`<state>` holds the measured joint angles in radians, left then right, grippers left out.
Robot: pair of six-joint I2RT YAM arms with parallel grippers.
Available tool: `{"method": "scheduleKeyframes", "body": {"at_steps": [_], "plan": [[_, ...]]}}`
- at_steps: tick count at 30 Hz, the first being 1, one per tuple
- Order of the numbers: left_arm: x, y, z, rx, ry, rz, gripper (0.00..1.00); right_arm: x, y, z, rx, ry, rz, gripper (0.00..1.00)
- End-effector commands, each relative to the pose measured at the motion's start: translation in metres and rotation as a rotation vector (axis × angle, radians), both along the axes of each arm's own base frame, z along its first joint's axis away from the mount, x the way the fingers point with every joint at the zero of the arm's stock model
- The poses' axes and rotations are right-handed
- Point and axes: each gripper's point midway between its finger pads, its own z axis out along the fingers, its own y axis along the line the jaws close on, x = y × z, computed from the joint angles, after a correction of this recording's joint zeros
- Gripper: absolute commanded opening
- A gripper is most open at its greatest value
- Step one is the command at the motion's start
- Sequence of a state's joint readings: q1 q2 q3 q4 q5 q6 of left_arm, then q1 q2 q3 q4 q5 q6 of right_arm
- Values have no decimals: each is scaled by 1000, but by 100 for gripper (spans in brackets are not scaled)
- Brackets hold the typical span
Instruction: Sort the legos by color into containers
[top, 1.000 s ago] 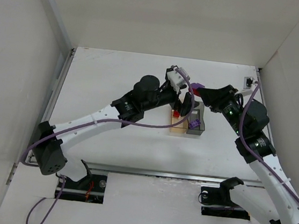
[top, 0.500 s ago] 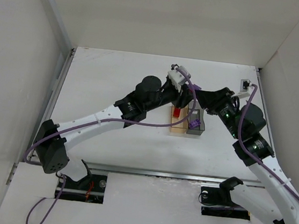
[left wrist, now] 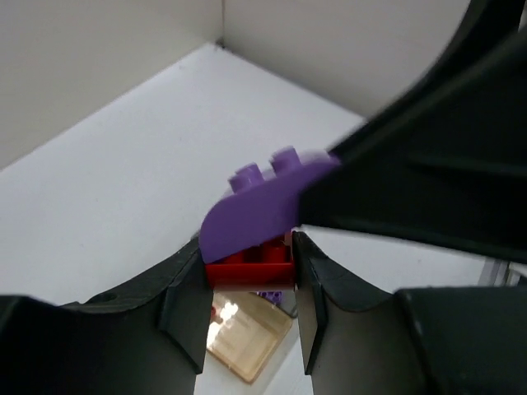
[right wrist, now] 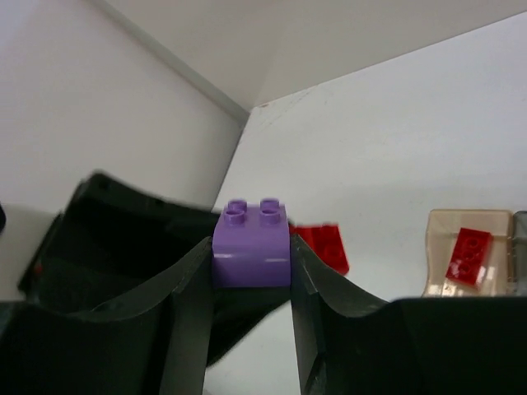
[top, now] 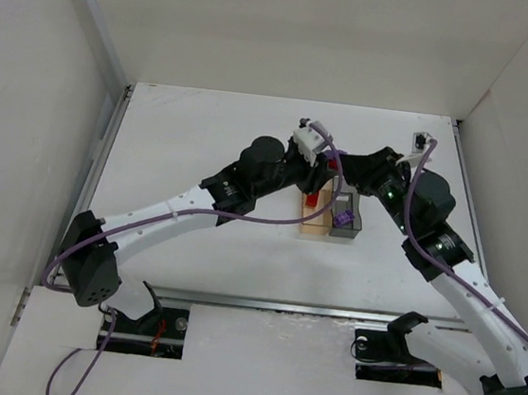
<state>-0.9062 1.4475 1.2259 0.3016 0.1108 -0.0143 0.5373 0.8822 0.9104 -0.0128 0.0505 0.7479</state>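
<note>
Both arms met above the far middle of the bench (top: 204, 134), just beyond the two containers. Left gripper (left wrist: 249, 284) was clamped on a red brick (left wrist: 247, 265), jaws pressed against its two sides, with the brick held off the bench. Right gripper (right wrist: 251, 265) was clamped on a purple brick (right wrist: 250, 240), studs facing its camera and jaws tight on both flanks. In the left wrist view the purple brick sat directly on top of the red one, touching it and tilted slightly — whether the two were locked together could not be told. The amber container (top: 314, 224) and the grey container (top: 351, 206) stood side by side on the bench, walls touching, amber on the left in the top view, near the raised bricks on the side toward the arm bases. A second red brick (right wrist: 468, 255) lay tilted on the floor of the amber container. A second purple brick (top: 340, 221) lay inside the grey container, toward its near end. In the right wrist view a red piece showed just beside the purple brick, partly hidden by one jaw — probably the held red brick, though this could not be confirmed.
</note>
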Motion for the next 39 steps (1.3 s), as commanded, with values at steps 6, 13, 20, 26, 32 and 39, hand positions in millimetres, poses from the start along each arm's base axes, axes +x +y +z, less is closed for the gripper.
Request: {"method": "scheduleKeyframes", "body": {"at_steps": [6, 13, 20, 26, 32, 39], "plan": [[-35, 25, -69, 208, 104, -86, 0, 81, -48, 16, -120, -50, -282, 0], [-17, 39, -76, 228, 72, -11, 0, 79, -48, -74, -315, 160, -243, 0], [-7, 39, -90, 250, 72, -6, 0, 45, -62, -177, -456, 443, -214, 0], [1, 31, -105, 285, 74, -11, 0, 45, -62, -222, -516, 547, -200, 7], [10, 20, -107, 280, 56, -12, 0, 61, -57, -228, -568, 539, -181, 65], [24, 5, -124, 305, 51, -18, 0, 78, -59, -199, -613, 473, -197, 81]]}}
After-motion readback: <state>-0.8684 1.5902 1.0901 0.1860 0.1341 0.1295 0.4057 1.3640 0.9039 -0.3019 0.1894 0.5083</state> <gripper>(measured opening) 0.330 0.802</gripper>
